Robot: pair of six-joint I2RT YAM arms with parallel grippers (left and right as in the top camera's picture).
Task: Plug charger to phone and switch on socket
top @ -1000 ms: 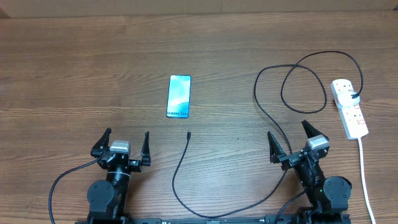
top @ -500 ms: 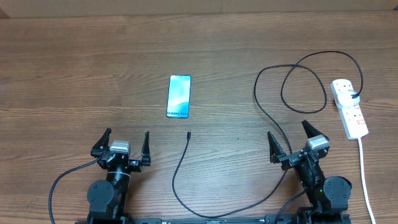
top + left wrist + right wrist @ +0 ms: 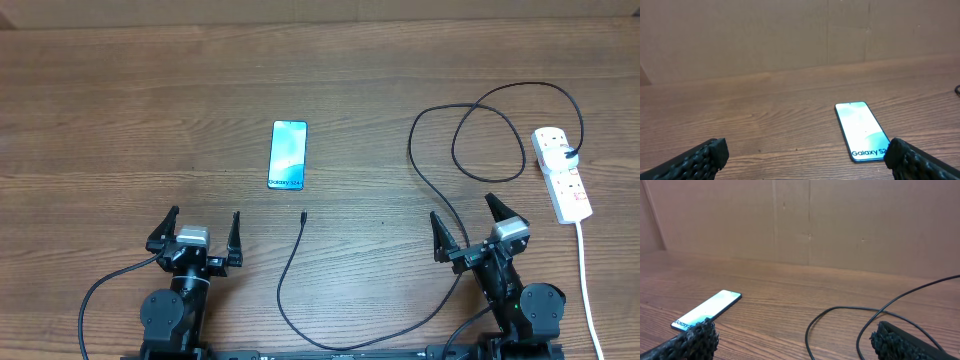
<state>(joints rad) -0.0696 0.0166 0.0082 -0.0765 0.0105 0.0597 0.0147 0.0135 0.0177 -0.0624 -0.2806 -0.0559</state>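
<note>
The Galaxy S24 smartphone [image 3: 288, 155] lies flat and screen-up on the wooden surface [image 3: 120, 110], its long edges running away from the robot. The black charger cable [image 3: 297, 246] has its small plug tip [image 3: 302, 215] just on the robot's side of the phone, near its lower right corner but apart from it. From there the cable bends toward the robot, sweeps off to the phone's right and loops widely before reaching the white power strip [image 3: 562, 175], which sits far to the phone's right. A white plug [image 3: 570, 153] is in the strip, and a thick white cord [image 3: 586, 280] runs from it toward the robot. The left hand [image 3: 204, 214] is nearer the robot than the phone and to its left, fingers spread wide, gripping nothing. The right hand [image 3: 463, 207], well to the phone's right, is likewise released and empty, with the cable passing close by its left finger.
</note>
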